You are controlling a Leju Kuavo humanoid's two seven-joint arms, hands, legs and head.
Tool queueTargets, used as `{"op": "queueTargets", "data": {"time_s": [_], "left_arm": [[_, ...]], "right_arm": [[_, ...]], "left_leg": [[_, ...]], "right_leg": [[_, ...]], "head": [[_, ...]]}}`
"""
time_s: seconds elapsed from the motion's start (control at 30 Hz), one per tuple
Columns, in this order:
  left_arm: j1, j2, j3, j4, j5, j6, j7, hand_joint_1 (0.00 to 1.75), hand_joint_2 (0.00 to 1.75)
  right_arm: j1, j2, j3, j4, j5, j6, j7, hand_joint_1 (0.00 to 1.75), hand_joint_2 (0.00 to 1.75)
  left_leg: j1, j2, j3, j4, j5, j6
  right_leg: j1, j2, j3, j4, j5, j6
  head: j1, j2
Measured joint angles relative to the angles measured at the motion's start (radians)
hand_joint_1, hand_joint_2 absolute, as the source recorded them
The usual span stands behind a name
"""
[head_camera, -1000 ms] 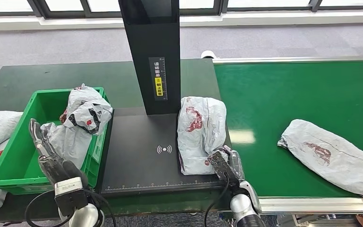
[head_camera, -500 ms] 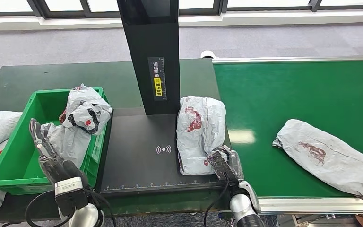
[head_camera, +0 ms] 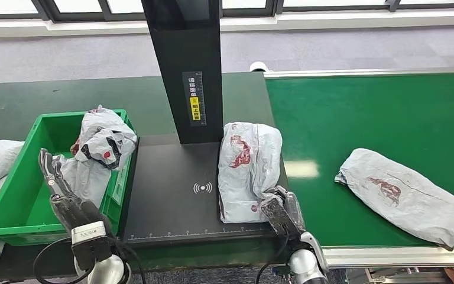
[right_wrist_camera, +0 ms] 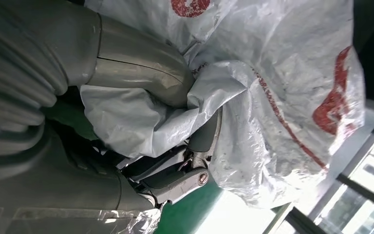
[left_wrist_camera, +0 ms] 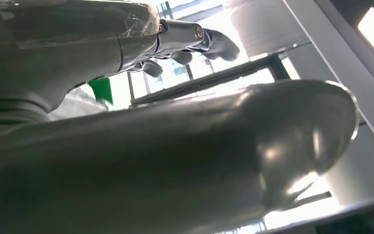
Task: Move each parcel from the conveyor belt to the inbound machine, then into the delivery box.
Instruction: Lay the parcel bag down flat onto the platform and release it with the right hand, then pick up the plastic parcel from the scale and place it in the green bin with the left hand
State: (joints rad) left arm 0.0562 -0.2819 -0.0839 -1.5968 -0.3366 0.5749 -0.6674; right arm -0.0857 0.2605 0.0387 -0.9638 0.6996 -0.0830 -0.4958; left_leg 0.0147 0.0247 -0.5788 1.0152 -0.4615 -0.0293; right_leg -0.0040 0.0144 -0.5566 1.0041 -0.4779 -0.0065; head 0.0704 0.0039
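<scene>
1. As the head view looks down, the right hand [head_camera: 279, 210] grips the near corner of a grey parcel [head_camera: 249, 165] that lies on the black scanner plate [head_camera: 171, 201], beside the black post [head_camera: 186, 65] and at the edge of the green belt [head_camera: 390, 130]. A second parcel [head_camera: 403, 195] waits further along the belt. The left hand [head_camera: 59, 189] hovers over the green box [head_camera: 12, 195], fingers apart and holding nothing, near the bags already inside [head_camera: 103, 142].
2. In the left wrist view, the left hand's fingers [left_wrist_camera: 209, 41] spread loosely against the windows, nothing between them.
3. In the right wrist view, the thumb [right_wrist_camera: 141, 63] and darker fingers [right_wrist_camera: 202, 139] pinch a bunched fold of the parcel's plastic [right_wrist_camera: 272, 97].
4. The step seems to be dragging and turning this parcel on the scanner plate. The grip is on loose film only (it may slip or stretch), so lift slowly, shift the parcel further onto the plate, and let go there.
</scene>
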Motion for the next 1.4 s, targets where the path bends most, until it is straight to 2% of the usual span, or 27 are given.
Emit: {"op": "queueTargets", "data": {"time_s": [0.07, 0.1, 0.2, 0.23, 0.33, 0.57, 0.93, 1.4], "left_arm": [[-0.005, 0.0, 0.0, 0.005, -0.001, -0.003, -0.002, 0.0, 0.0], [-0.009, 0.0, 0.0, 0.008, -0.001, -0.003, -0.003, 0.0, 0.0], [-0.023, -0.001, -0.006, 0.017, -0.003, -0.005, -0.004, 0.0, 0.0], [-0.025, -0.002, -0.009, 0.02, -0.003, -0.007, -0.004, 0.0, 0.0], [-0.029, -0.003, -0.013, 0.03, -0.004, -0.012, -0.004, 0.0, 0.0], [-0.039, -0.004, -0.014, 0.061, -0.011, 0.043, 0.055, 0.0, 0.0], [-0.039, 0.0, -0.024, 0.088, -0.033, 0.08, 0.076, 0.0, 0.0], [-0.039, 0.005, -0.035, 0.111, -0.039, 0.081, 0.08, 0.0, 0.0]], "right_arm": [[0.039, 0.0, 0.041, -0.055, -0.023, 0.031, -0.01, 1.75, 1.75], [0.053, 0.002, 0.067, -0.078, -0.03, 0.046, -0.017, 1.55, 1.75], [0.073, 0.008, 0.156, -0.133, -0.055, 0.092, -0.045, 0.25, 1.75], [0.077, 0.009, 0.182, -0.148, -0.07, 0.107, -0.053, 0.01, 1.75], [0.082, 0.007, 0.238, -0.189, -0.114, 0.151, -0.067, 0.0, 1.75], [0.086, -0.008, 0.323, -0.25, -0.278, 0.278, -0.122, 0.0, 1.75], [0.077, -0.022, 0.349, -0.267, -0.303, 0.282, -0.118, 0.0, 1.75], [0.075, -0.028, 0.349, -0.267, -0.305, 0.278, -0.115, 0.0, 1.75]], "left_leg": [[0.0, 0.009, -0.001, 0.0, -0.001, -0.002], [0.0, 0.012, -0.001, -0.001, -0.002, -0.002], [0.0, 0.011, -0.001, -0.004, -0.002, -0.003], [0.0, 0.006, -0.001, -0.004, -0.001, -0.004], [0.001, -0.004, -0.002, -0.006, 0.001, -0.007], [0.0, -0.007, -0.003, -0.006, 0.002, -0.008], [-0.002, -0.009, -0.003, -0.005, 0.002, -0.007], [-0.002, -0.01, -0.003, -0.005, 0.002, -0.007]], "right_leg": [[0.0, 0.009, -0.006, 0.001, 0.001, -0.002], [0.0, 0.013, -0.008, 0.001, 0.001, -0.002], [0.0, 0.011, -0.01, 0.002, -0.001, -0.005], [0.0, 0.006, -0.009, 0.002, -0.003, -0.007], [0.001, -0.005, -0.007, 0.003, -0.006, -0.008], [0.0, -0.008, -0.005, 0.003, -0.005, -0.008], [-0.001, -0.01, -0.004, 0.003, -0.004, -0.006], [-0.001, -0.01, -0.004, 0.003, -0.004, -0.006]], "head": [[0.0, 0.0], [-0.001, 0.0], [-0.001, 0.0], [-0.001, 0.0], [-0.001, 0.0], [-0.001, 0.0], [-0.001, 0.0], [-0.001, 0.0]]}}
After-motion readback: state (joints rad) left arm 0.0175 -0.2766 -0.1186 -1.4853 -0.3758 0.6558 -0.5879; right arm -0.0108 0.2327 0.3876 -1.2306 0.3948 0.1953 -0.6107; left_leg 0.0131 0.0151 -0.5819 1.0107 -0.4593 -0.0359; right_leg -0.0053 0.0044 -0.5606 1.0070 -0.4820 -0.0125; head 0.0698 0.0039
